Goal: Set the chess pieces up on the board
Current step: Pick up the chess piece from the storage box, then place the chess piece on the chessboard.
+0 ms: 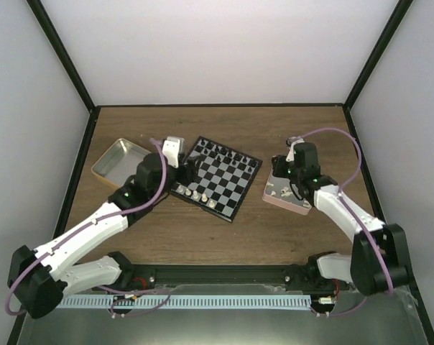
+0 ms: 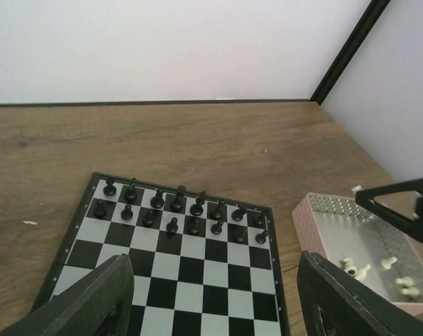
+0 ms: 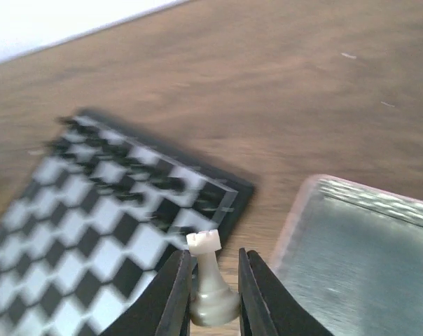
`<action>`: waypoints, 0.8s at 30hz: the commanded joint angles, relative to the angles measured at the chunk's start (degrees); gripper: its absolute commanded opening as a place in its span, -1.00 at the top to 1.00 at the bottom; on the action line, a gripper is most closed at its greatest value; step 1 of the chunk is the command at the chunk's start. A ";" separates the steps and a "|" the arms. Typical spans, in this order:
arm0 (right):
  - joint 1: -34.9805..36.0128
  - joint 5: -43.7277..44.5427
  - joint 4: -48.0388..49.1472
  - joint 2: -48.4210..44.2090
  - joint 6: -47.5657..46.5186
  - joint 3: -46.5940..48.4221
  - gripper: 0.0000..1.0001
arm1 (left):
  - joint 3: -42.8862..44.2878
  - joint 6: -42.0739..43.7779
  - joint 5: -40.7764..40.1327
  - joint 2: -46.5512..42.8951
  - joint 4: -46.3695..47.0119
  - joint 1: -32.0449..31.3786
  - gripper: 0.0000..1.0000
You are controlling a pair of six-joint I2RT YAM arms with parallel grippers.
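The right gripper (image 3: 211, 264) is pinching a cream-white rook (image 3: 204, 243), best carried upright to the black-and-grey checked board (image 3: 92, 210) at frame left; the left gripper (image 2: 213, 301) is hanging spread, empty.

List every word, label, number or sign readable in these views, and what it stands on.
None can be read.
The board, the pink tray and the metal tin show no legible lettering.
Pale specks along the board's left rim in the left wrist view may be markings, but are too small to read.
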 commanded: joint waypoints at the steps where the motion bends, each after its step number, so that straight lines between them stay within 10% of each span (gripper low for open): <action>1: -0.24 -22.12 9.07 -6.57 -2.78 -2.33 0.66 | 3.17 -7.29 17.34 1.47 -0.63 5.78 -0.34; 9: 2.85 -55.49 22.39 -11.34 2.25 -3.05 0.63 | 5.47 -9.71 36.42 3.40 3.10 7.21 -0.44; 24: 13.58 -58.43 20.84 -8.62 -2.81 3.56 0.61 | 5.83 -23.74 54.88 6.58 13.34 7.21 -0.30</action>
